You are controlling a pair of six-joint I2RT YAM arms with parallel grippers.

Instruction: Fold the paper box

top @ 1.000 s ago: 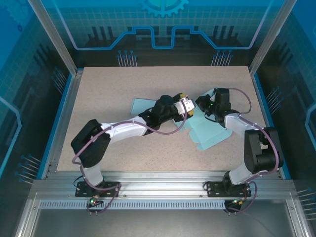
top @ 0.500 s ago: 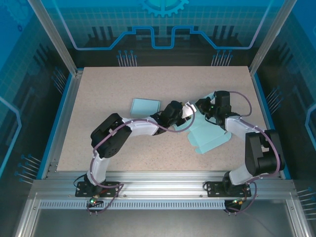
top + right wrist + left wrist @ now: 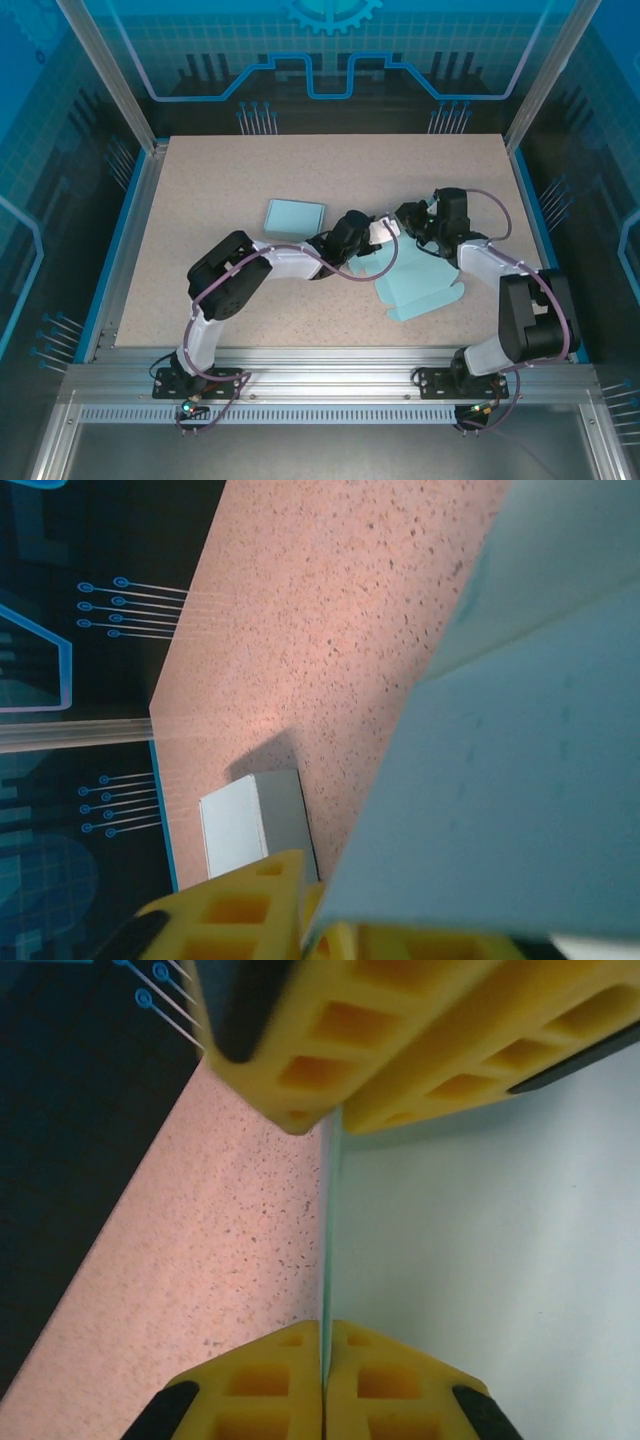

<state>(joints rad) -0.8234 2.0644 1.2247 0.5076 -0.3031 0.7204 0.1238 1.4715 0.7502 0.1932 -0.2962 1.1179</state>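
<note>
**A:** From above, where's the paper box?

**B:** The paper box (image 3: pixel 420 285) lies mostly flat and unfolded on the table (image 3: pixel 220 170), right of middle. The left gripper (image 3: pixel 390 232) and right gripper (image 3: pixel 408 218) meet just beside each other at its far edge. A closed pale blue box (image 3: pixel 295 214) lies apart to the left.

**A:** And the left wrist camera?

**B:** The yellow fingers (image 3: pixel 250 1390) are pressed together on the thin edge of the sheet. I'd judge it's pinched there so a flap can be lifted and creased.

**A:** The right wrist?

**B:** The paper rises tilted across the lens and hides the fingertips. One yellow finger (image 3: pixel 240 910) shows beside it. I can't tell whether those jaws clamp or hang loose. It's probably there to steady the panel while the other arm bends it
</note>
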